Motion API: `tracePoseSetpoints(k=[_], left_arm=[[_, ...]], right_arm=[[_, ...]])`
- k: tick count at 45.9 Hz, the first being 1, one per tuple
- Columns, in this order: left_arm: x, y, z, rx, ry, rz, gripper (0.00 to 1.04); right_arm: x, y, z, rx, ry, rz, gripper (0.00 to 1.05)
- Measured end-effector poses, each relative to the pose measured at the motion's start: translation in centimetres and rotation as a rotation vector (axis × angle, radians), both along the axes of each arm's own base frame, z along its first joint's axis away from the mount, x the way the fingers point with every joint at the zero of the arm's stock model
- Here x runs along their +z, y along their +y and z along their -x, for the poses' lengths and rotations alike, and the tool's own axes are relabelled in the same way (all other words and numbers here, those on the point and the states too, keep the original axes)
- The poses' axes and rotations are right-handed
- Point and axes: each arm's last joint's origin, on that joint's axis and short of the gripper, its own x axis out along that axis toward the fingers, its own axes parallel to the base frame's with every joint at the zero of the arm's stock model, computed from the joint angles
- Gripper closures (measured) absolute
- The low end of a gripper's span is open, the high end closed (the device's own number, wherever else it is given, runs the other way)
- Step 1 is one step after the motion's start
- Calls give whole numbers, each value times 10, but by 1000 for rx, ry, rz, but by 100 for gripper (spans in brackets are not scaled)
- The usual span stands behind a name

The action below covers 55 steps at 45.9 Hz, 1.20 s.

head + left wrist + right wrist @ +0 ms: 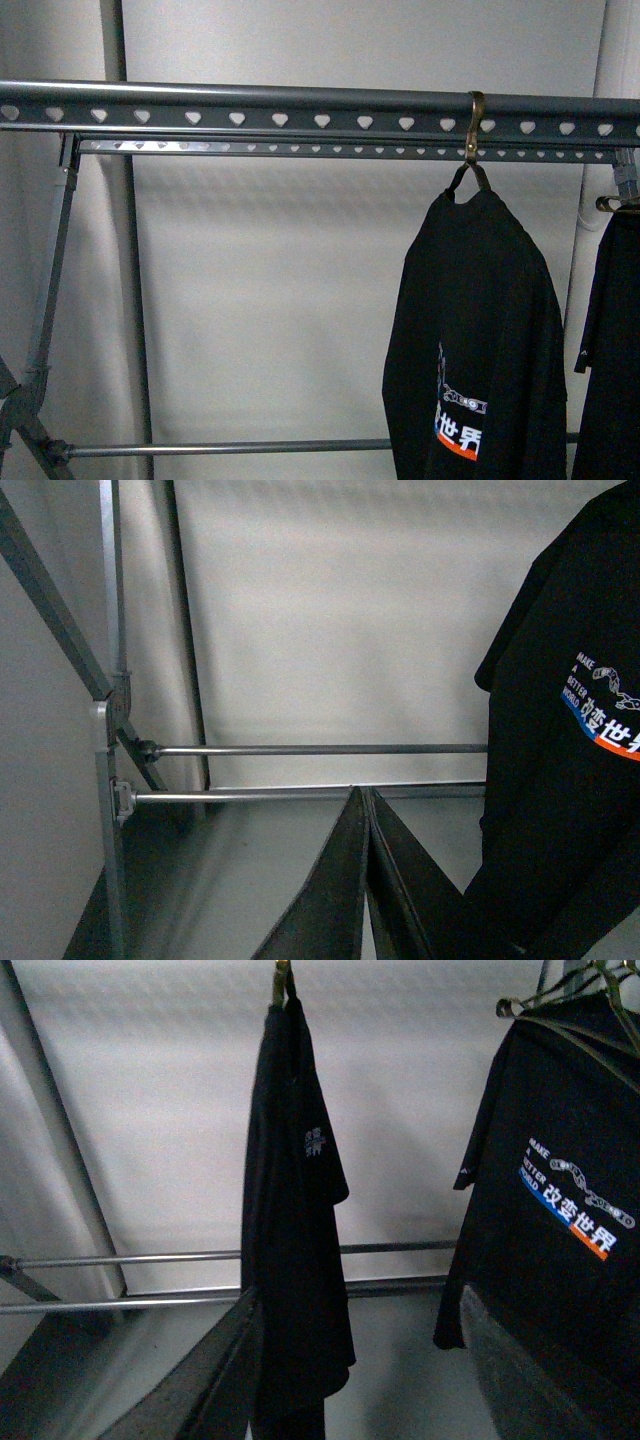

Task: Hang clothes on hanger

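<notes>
The black T-shirt (480, 330) with the white chain graphic and orange-and-white text hangs from a brass hook (476, 125) on the grey rack's heart-holed rail (250, 110). It also shows at the edge of the left wrist view (570, 780), beside my left gripper (362, 792), which is shut and empty and points at the rack's lower bars (320, 748). In the right wrist view it hangs edge-on from the hook (295, 1220). My right gripper (357, 1295) is open and empty, below and between the two hanging garments. Neither gripper shows in the front view.
A second dark garment (612, 340) with a tiny white sleeve logo hangs on a wire hanger at the rail's right end; in the right wrist view (560, 1290) it shows a chain print too. Slanted legs (45, 300) stand at left. A pale wall is behind.
</notes>
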Motion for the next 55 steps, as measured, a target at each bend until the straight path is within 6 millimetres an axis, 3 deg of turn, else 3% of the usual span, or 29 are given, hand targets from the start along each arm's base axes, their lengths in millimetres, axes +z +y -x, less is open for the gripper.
tracePoseSetpoints(k=[13,16,24,54,55], left_arm=[[0,0,5,-2,0,0,101],[-1,0,7,0,2,0,101],[-4,0,18,-3,10,0,101],[-4,0,19,-2,8,0,101],[-4,0,19,-2,8,0,98]], right_arm=[[-26,-12,3,37,-9,-4,89],[-31,-17,4,-3,-15,-3,104],[-44,-18,3,-5,-9,-4,102],[-64,-18,4,-4,-13,-4,102],[-64,-18,4,-4,-13,-4,102]])
